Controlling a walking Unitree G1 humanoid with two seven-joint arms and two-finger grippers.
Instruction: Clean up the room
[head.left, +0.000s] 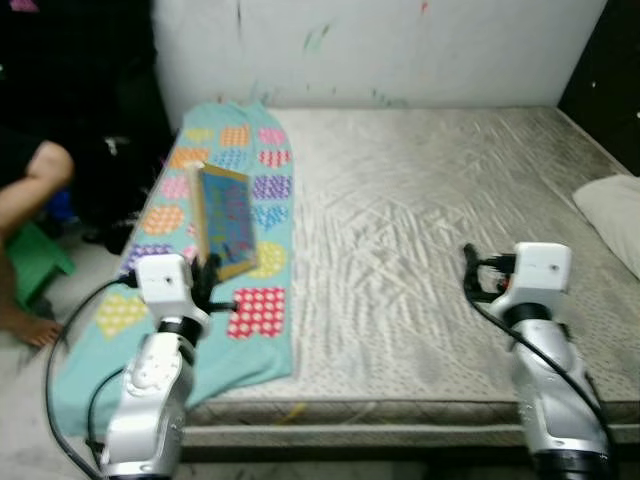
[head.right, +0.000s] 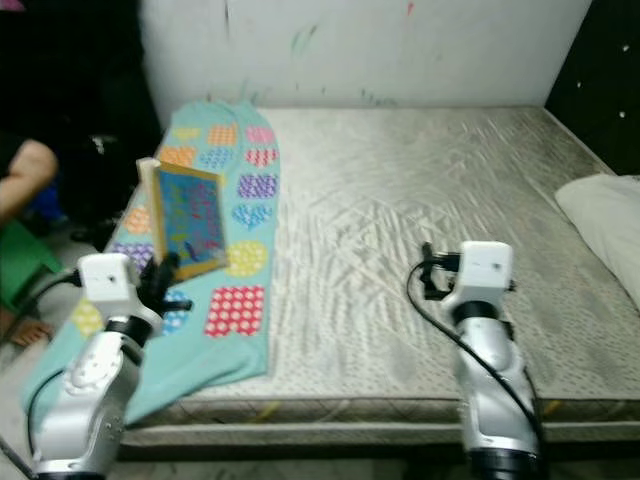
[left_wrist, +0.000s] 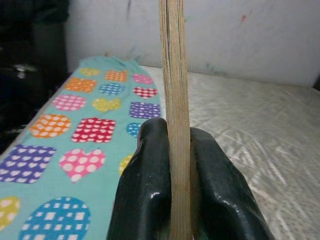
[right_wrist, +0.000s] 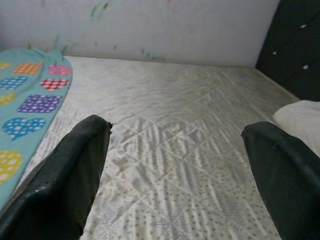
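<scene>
The left gripper (left_wrist: 175, 200) is clamped on the lower edge of a wooden-framed picture board (head.left: 226, 218), held upright above the patterned blanket (head.left: 262, 312). It is best kept vertical during carrying. The right gripper (right_wrist: 175, 165) hovers spread wide over the mattress (head.left: 420, 230). The board's picture is blurred.

Glossy black fingers (left_wrist: 150, 200) pinch a pale raw-wood board (left_wrist: 175, 100); the mattress (head.left: 420, 230) is sheeny quilted cloth.

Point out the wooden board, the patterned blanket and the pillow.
wooden board (head.left: 226, 217), left eye view, on its blue painted face.
patterned blanket (head.left: 258, 310), left eye view, on the red dotted patch.
pillow (head.left: 615, 212), left eye view, on its white top at the bed's right edge.
</scene>
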